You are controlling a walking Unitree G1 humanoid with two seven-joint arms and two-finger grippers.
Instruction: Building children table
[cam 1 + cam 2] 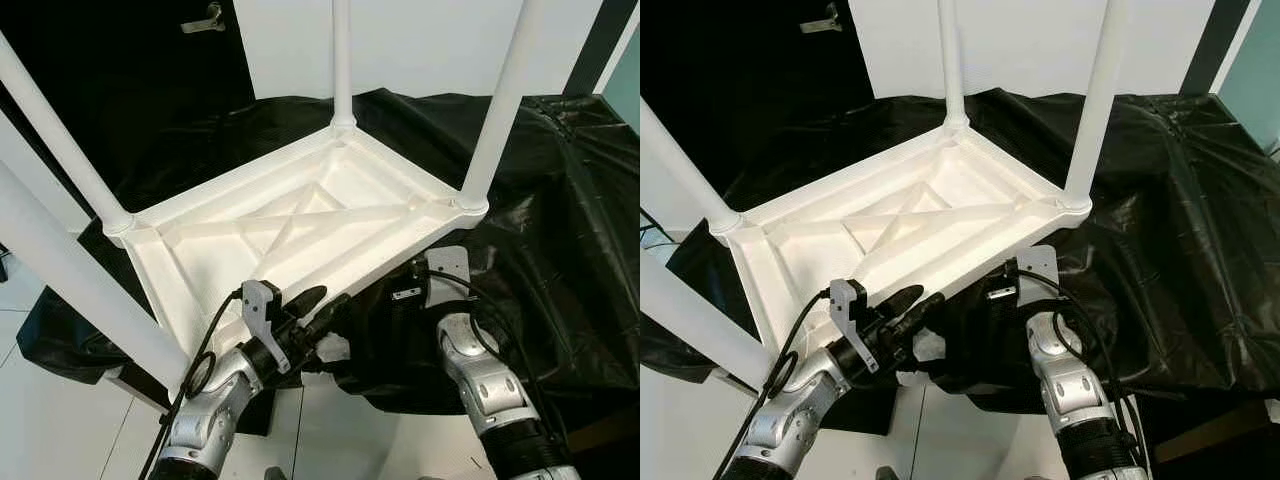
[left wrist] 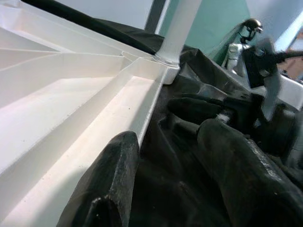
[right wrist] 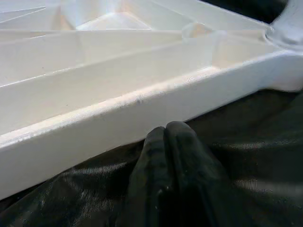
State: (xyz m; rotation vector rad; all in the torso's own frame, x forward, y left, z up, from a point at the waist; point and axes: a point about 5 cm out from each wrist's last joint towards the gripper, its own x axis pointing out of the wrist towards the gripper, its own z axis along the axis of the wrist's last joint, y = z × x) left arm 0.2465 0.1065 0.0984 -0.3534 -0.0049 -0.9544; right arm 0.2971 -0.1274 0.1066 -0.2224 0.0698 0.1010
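Black cloth [image 1: 560, 230], upturned table [image 1: 300, 220] beside jaws

A black sheet [image 1: 560, 220] drapes over the table, crumpled into glossy folds and hanging down past the near edge toward the pale tiled floor [image 1: 60, 420]. Directly on the sheet lies a white plastic children's table [image 1: 300, 230], turned upside down, its ribbed underside facing up and its white legs [image 1: 505, 100] standing upward from the corners. One corner of the upturned table juts past the sheet's near edge, over the floor.
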